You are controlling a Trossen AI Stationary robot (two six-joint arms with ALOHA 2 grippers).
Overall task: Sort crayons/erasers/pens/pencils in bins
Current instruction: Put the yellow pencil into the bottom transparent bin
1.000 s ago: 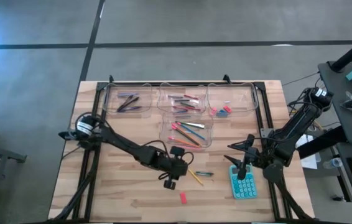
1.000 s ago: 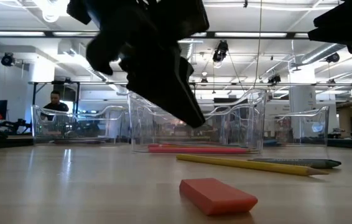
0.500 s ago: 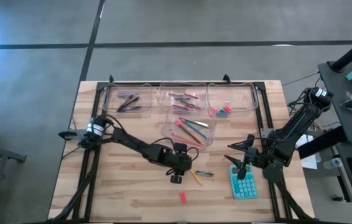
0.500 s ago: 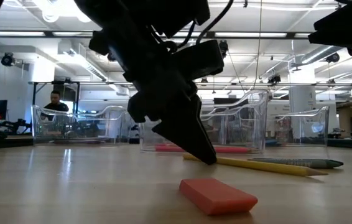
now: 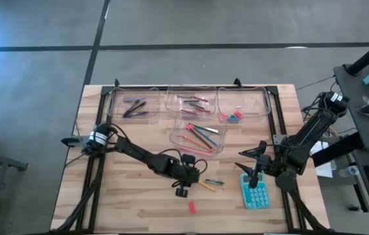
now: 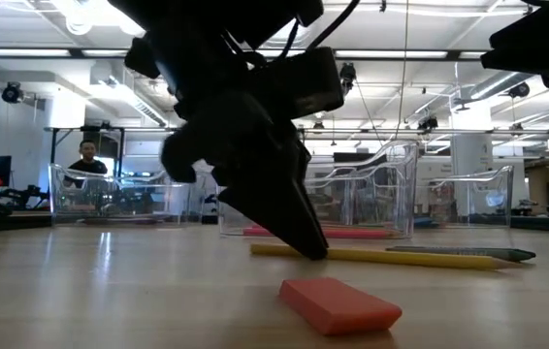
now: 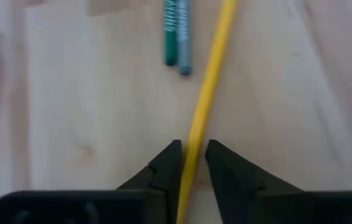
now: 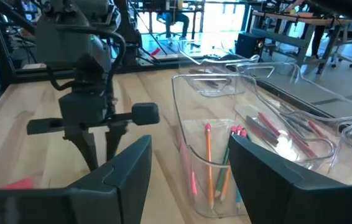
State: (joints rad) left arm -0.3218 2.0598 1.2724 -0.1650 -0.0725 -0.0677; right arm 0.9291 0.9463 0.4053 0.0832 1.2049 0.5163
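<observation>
The left gripper [image 5: 193, 181] is down at the table's middle, a little nearer than the single bin, its fingertips [image 7: 168, 160] closing on the yellow pencil [image 7: 208, 93] from both sides — the pencil runs straight out between them and lies flat on the wood. In the low view the same gripper [image 6: 306, 244] meets the pencil [image 6: 381, 257] right at the tabletop.

Just beside the pencil's far end lie two short crayons, one dark green and one grey, side by side and touching. Nearer than the gripper, alone on the bare wood, sits a red eraser [image 5: 191, 207], large in the foreground of the low view [image 6: 338, 302].

Along the far edge stand three clear bins in a row: the left bin [image 5: 115, 104] holds dark pens [image 5: 133, 108], the middle bin [image 5: 171, 104] holds pink and red crayons [image 5: 194, 103], and the right bin [image 5: 263, 104] holds pink and blue erasers [image 5: 233, 116]. A fourth bin [image 5: 175, 136], just nearer than the middle one, holds coloured pencils [image 5: 199, 135].

Farther right, the right gripper [image 5: 255, 171] hangs above the table's right side — its fingers [image 8: 126, 171] spread wide and holding nothing — just over the far end of a teal calculator [image 5: 257, 192].
</observation>
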